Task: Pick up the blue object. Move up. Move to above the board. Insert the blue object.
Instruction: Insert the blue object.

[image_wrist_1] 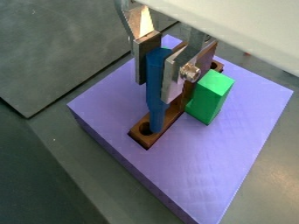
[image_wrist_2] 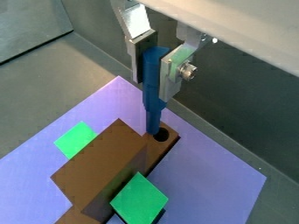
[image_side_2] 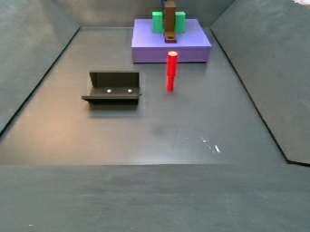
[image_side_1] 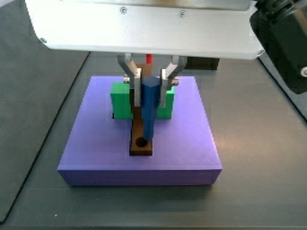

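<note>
Gripper (image_wrist_1: 162, 63): two flat silver plates with dark pads, positioned over the large purple slab (image_wrist_1: 233, 175), pinching the upper part of the thin blue cylindrical peg (image_wrist_1: 156, 83) from both sides.

Blue peg: upright, held between the gripper plates in both wrist views; lower end at the round hole (image_wrist_2: 160, 136) near one end of the long narrow brown plank (image_wrist_2: 111, 171). How far it sits in the hole cannot be told. In a side view the peg (image_side_1: 149, 97) stands above the plank (image_side_1: 144, 135).

Brown plank: lies along the top of the purple slab (image_side_1: 180, 157), running between green blocks (image_side_1: 121, 101).

Green blocks: one bright green block (image_wrist_1: 212, 96) sits just beside the plank in a wrist view; two (image_wrist_2: 77, 140) appear either side of the plank in a wrist view.

Red peg (image_side_2: 172, 71): same-sized cylinder, upright on the dark grey bench (image_side_2: 158, 136), near the front of the slab (image_side_2: 169, 45).

Fixture (image_side_2: 112, 88): dark L-shaped bracket on a base plate, on the bench, apart from the red peg.
</note>
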Tool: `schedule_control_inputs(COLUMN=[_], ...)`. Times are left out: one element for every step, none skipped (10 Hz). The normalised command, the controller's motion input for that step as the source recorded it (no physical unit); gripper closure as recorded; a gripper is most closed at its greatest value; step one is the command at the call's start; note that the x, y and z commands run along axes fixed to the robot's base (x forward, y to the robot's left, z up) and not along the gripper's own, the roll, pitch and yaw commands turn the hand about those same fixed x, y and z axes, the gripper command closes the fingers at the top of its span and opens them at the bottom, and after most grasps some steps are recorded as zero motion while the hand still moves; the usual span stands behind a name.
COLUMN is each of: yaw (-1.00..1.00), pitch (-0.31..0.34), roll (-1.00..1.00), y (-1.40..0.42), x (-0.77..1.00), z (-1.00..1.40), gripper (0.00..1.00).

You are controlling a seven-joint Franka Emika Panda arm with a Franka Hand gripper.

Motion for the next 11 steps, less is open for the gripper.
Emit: schedule_control_inputs(yaw=[0.0,-0.01,-0.03,-0.01,0.0,-0.03,-0.04,0.0,0.0,0.0,0.0], pitch=[0.0,0.0,0.0,0.0,-0.006,0.0,0.0,0.0,0.0,0.0,0.01], roll=[-0.06,-0.06,-0.01,0.0,-0.01,-0.04,0.0,0.0,0.02,0.06,0.07], y=[-0.04,-0.03,-0.05,-0.05,-0.12,-0.22,-0.05,0.0,0.0,0.06,0.13], x=[-0.13,-0.17,-0.06,0.0,0.0,0.12,0.16,0.05,0.0,0.0,0.0], z=[0.0,-0.1,-0.13,-0.13,-0.13,-0.14,-0.2,-0.25,-0.3,-0.34,-0.26], gripper=[1.0,1.0,1.0,1.0,1.0,1.0,1.0,1.0,1.0,1.0,1.0])
